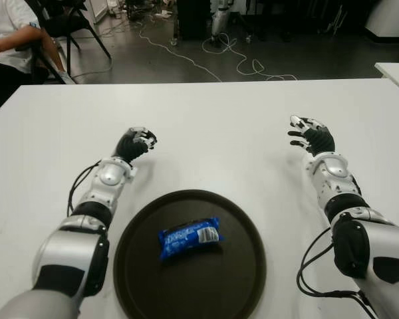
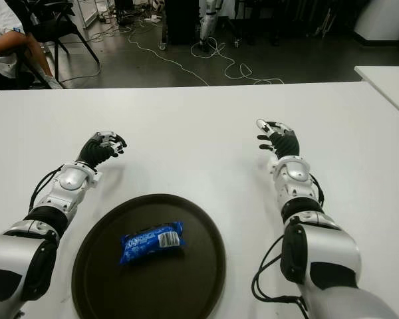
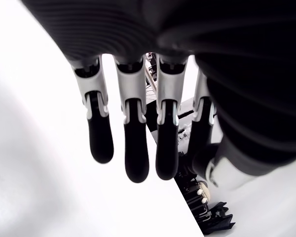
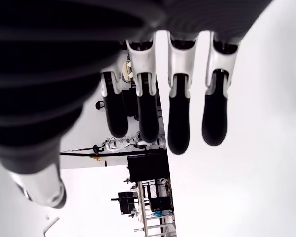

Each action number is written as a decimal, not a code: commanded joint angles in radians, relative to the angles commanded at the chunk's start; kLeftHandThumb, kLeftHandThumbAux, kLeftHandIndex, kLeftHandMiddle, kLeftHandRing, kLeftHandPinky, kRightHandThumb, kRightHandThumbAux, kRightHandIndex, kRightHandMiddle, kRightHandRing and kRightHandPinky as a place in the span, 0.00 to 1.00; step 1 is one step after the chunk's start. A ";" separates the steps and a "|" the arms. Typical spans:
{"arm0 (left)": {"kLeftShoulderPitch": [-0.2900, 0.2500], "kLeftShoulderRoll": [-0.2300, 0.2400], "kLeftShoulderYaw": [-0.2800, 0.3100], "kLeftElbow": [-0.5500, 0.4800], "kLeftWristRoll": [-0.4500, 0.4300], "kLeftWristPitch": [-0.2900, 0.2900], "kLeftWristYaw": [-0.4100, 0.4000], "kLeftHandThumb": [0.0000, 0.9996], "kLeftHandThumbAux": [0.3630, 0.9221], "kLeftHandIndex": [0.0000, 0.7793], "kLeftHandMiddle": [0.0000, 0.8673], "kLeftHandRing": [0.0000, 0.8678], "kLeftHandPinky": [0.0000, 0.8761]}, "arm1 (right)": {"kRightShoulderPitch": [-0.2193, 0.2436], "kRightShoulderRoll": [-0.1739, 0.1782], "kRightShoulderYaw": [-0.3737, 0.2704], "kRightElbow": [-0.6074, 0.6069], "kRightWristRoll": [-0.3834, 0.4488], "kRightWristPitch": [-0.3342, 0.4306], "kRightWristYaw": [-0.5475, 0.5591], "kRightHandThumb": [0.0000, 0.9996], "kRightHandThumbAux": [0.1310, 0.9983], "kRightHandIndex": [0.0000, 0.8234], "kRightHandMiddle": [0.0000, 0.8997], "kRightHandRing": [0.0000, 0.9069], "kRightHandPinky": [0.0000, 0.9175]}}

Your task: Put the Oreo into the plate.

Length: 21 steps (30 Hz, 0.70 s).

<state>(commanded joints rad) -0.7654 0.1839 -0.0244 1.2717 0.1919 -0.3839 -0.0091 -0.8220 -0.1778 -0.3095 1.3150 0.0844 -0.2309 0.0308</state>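
Oreo in the plate, both hands empty.

The left hand's fingers (image 3: 130,148) hang loosely apart, holding nothing; the right hand's fingers (image 4: 180,123) likewise. The left hand (image 1: 135,143) and right hand (image 1: 311,135) show mid-counter, well apart, wide bare white counter (image 1: 213,126) between them and toward the far edge. The blue Oreo (image 1: 189,236) lies inside the dark round plate (image 1: 243,279) at the near edge, clear of its rim.

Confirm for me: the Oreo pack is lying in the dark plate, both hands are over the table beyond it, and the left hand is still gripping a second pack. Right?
Not quite. The left hand holds nothing; the left wrist view shows its fingers extended and empty. The rest stands: the Oreo pack lies in the dark plate, and the right hand is also empty.
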 joint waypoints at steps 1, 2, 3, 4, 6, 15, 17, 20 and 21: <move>0.000 0.000 0.000 0.000 0.001 0.000 0.000 0.94 0.52 0.63 0.50 0.51 0.45 | 0.000 0.000 0.000 0.000 -0.001 0.000 -0.001 0.17 0.60 0.47 0.59 0.60 0.58; 0.000 0.000 -0.001 0.000 0.001 0.001 0.000 0.94 0.52 0.63 0.50 0.51 0.45 | 0.000 0.000 0.000 0.000 -0.002 0.000 -0.002 0.18 0.60 0.47 0.59 0.60 0.58; -0.001 0.000 -0.001 0.001 0.001 0.002 -0.001 0.94 0.52 0.63 0.51 0.51 0.44 | 0.000 0.000 0.000 0.000 -0.003 0.000 -0.003 0.17 0.60 0.46 0.59 0.60 0.58; -0.001 0.000 -0.002 0.001 0.001 0.002 0.000 0.94 0.52 0.63 0.51 0.51 0.44 | 0.000 0.000 0.001 0.001 -0.003 0.001 -0.004 0.17 0.59 0.46 0.59 0.60 0.58; -0.001 0.000 -0.002 0.001 0.001 0.003 0.000 0.94 0.52 0.63 0.51 0.50 0.44 | 0.000 0.000 0.001 0.001 -0.004 0.001 -0.004 0.17 0.60 0.46 0.59 0.60 0.58; 0.005 0.000 -0.002 -0.002 0.001 -0.006 0.004 0.94 0.52 0.63 0.51 0.50 0.44 | 0.002 0.001 -0.003 0.000 0.002 -0.001 0.002 0.19 0.60 0.45 0.59 0.60 0.57; 0.005 -0.001 -0.001 -0.003 -0.001 -0.007 0.004 0.94 0.52 0.63 0.51 0.50 0.43 | 0.003 0.001 -0.003 0.000 0.002 -0.003 0.002 0.19 0.59 0.46 0.59 0.60 0.57; 0.005 -0.002 0.001 -0.003 -0.002 -0.007 0.005 0.94 0.52 0.63 0.51 0.50 0.43 | 0.004 0.002 -0.002 0.000 0.000 -0.006 0.001 0.19 0.59 0.46 0.59 0.60 0.57; 0.005 -0.002 0.001 -0.003 -0.003 -0.004 0.004 0.94 0.52 0.63 0.51 0.50 0.43 | 0.004 0.002 0.000 -0.001 -0.001 -0.008 0.000 0.20 0.59 0.46 0.59 0.60 0.57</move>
<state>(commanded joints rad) -0.7604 0.1818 -0.0231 1.2687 0.1886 -0.3877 -0.0054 -0.8177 -0.1754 -0.3099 1.3145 0.0831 -0.2386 0.0312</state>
